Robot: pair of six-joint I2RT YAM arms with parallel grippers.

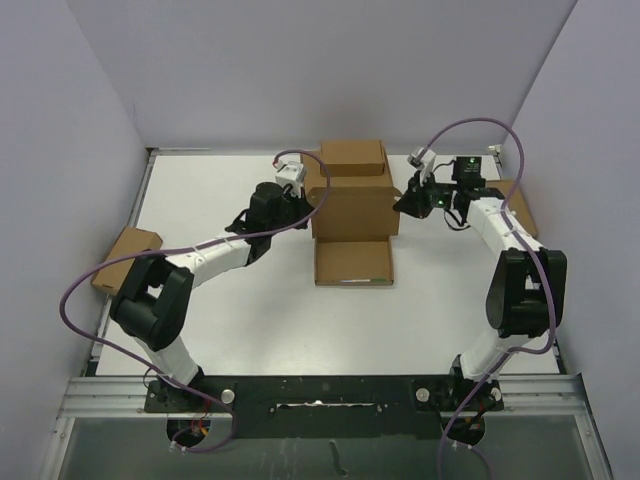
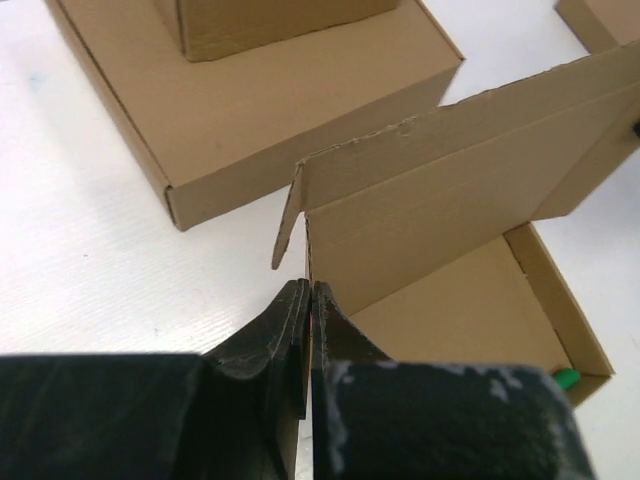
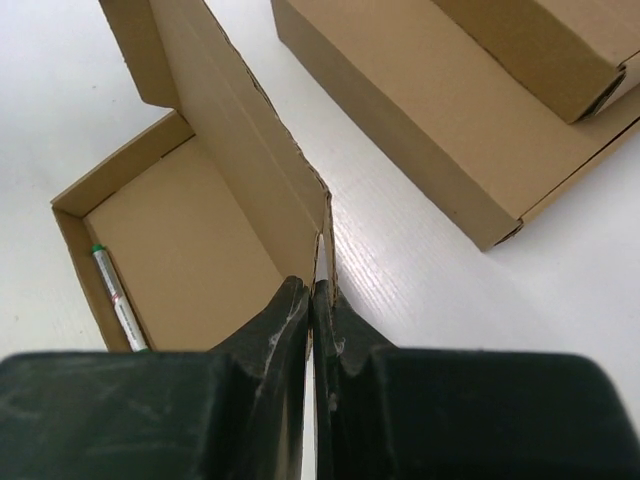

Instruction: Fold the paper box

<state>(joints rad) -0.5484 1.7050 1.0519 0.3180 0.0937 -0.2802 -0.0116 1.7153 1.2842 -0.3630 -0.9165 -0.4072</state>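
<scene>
The left pincer [image 2: 308, 297] is pressed together on the thin edge of the raised lid [image 2: 450, 180], and the right pincer [image 3: 315, 292] is pinched on the lid's opposite edge, so the panel stands upright between them. Both hold the paper box [image 1: 352, 262], which sits at the middle of the white surface [image 1: 250, 320], its tray [image 3: 190, 270] toward six o'clock and its lid hinged along the twelve o'clock side. By the look of it, the fold is partway through: the tray's low walls are already up and squared, while the lid is not yet lowered and its side flap [image 2: 287, 222] hangs loose and untucked. Closing the lid and seating the flaps appears to be what remains. The board is plain brown corrugated card, matte, with ragged die-cut edges and crisp creases. A slim pen [image 3: 113, 292] with a green cap lies inside the tray against a wall. Just beyond the lid at twelve o'clock rests a wide box [image 2: 290, 110], closed and flat, with a smaller box [image 1: 352, 156] stacked on it. Another box [image 1: 127, 257] sits at nine o'clock on the surface's edge.
</scene>
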